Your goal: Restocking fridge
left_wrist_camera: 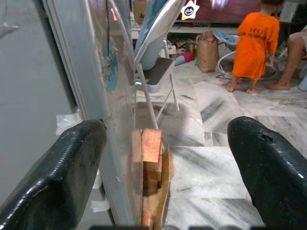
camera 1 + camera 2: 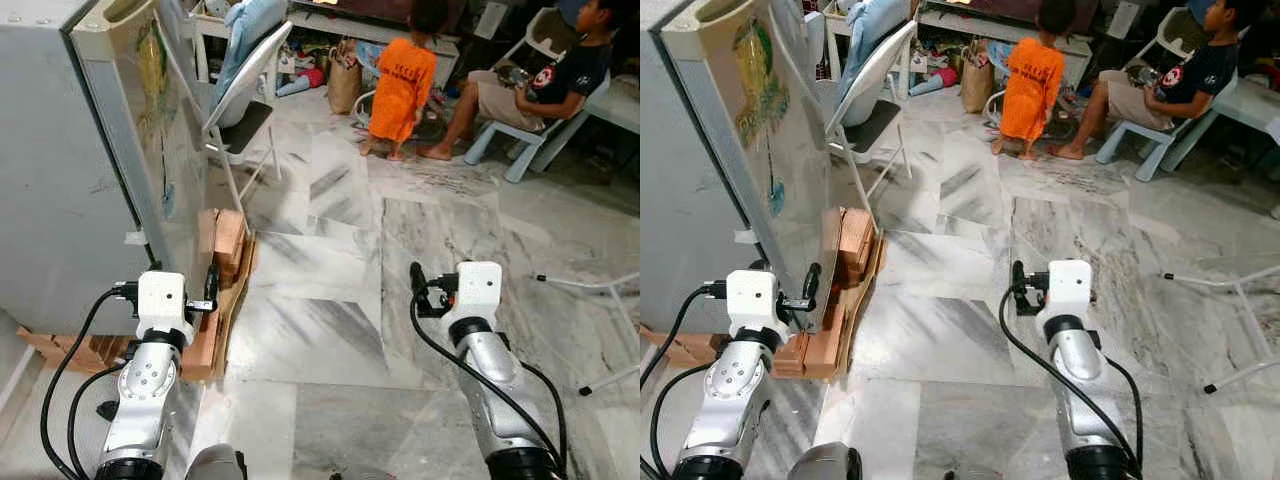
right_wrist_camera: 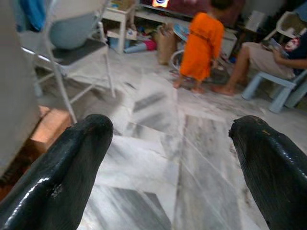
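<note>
A grey fridge (image 2: 50, 190) stands at the left, and its front door (image 2: 150, 130) carries colourful stickers. The door's edge (image 1: 91, 96) runs up between the fingers in the left wrist view. My left gripper (image 2: 203, 283) is open, partway up the door's edge, with one black finger (image 1: 57, 177) on the fridge's side and the other finger (image 1: 273, 172) out in front of the door. My right gripper (image 2: 416, 282) hangs open over the marble floor (image 3: 158, 158), holding nothing.
Wood blocks and cardboard (image 2: 225, 250) lie under the fridge's front. A white folding chair (image 2: 245, 90) stands just beyond the door. A child in orange (image 2: 403, 85) and a seated person (image 2: 540, 85) are at the far end. Thin metal legs (image 2: 600, 290) lie at right.
</note>
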Robot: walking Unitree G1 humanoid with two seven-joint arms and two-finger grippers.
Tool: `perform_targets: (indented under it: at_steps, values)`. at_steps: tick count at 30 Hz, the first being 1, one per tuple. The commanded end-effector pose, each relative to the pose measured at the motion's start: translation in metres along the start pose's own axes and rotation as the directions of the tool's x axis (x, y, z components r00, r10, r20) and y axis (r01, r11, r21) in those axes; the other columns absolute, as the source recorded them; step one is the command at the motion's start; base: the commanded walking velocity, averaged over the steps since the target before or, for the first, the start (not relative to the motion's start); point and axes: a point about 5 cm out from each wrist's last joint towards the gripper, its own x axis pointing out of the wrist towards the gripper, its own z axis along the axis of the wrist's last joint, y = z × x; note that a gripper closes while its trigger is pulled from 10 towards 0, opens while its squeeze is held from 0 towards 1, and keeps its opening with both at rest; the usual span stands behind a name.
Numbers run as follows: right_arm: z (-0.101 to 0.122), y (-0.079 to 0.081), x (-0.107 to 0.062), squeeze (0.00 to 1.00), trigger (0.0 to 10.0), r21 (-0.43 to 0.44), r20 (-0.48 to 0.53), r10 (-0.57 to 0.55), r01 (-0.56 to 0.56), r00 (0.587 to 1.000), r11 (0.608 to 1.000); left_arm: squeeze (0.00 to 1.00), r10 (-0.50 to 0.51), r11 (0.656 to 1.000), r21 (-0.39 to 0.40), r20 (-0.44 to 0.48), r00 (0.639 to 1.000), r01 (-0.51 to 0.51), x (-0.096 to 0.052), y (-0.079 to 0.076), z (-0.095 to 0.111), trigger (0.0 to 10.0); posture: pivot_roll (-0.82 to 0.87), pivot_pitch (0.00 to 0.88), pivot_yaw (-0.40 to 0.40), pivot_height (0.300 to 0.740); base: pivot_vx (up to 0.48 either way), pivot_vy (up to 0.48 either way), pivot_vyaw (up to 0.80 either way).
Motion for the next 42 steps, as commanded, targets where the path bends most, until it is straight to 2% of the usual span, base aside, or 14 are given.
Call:
perform_targets:
  at_steps: [1,8,13,21,26,32,37,42]
  values:
    - [0.005,-0.001,0.002,0.0,10.0,-0.027,0.03,0.011,-0.01,0.999,1.0,0.0,-0.01,1.0,0.003,0.016,1.0,0.01,0.004,-0.001,0.004,10.0,0.04,0.002,-0.134,0.74,0.356,0.266,0.0]
    - [0.006,-0.001,0.0,0.0,10.0,-0.021,0.04,0.001,0.0,0.999,1.0,0.0,-0.017,1.0,0.012,0.021,1.0,0.017,0.007,0.0,0.005,10.0,0.03,0.002,-0.123,0.74,0.393,0.274,0.58]
    - [0.003,-0.004,-0.001,0.0,10.0,-0.008,0.03,-0.012,0.013,0.999,1.0,0.0,-0.03,1.0,0.001,0.038,0.999,0.03,0.01,-0.007,0.009,10.0,0.04,0.002,-0.119,0.74,0.356,0.23,0.1]
    - [0.001,-0.001,0.0,0.0,10.0,-0.002,0.029,-0.014,0.014,0.999,1.0,0.0,-0.09,0.996,0.001,0.038,0.995,0.09,0.009,-0.011,0.008,10.0,0.04,0.0,-0.114,0.74,0.0,0.0,0.0]
    - [0.0,-0.001,0.0,0.0,10.0,0.008,0.013,-0.017,0.017,1.0,1.0,0.0,-0.142,0.99,0.003,0.02,0.99,0.142,0.003,-0.016,0.004,10.0,0.04,0.0,-0.112,0.74,0.0,0.0,0.0]
    - [-0.001,-0.002,0.002,0.0,10.0,0.011,0.011,-0.02,0.02,1.0,1.0,0.0,-0.199,0.98,-0.001,0.011,0.98,0.199,-0.003,-0.022,0.001,10.0,0.04,0.0,-0.11,0.74,0.0,0.0,-0.76]
    - [-0.003,-0.004,0.0,0.0,10.0,0.008,0.005,-0.021,0.021,1.0,1.0,0.0,-0.211,0.977,0.0,0.022,0.977,0.211,-0.001,-0.024,0.004,10.0,0.04,0.0,-0.109,0.74,0.0,0.0,-0.8]
    - [-0.015,-0.018,-0.012,0.0,10.0,-0.021,-0.043,-0.043,0.042,0.998,0.999,0.0,-0.193,0.981,0.017,0.029,0.981,0.192,0.005,-0.022,0.007,10.0,0.03,0.0,-0.107,0.74,0.0,0.0,-0.28]
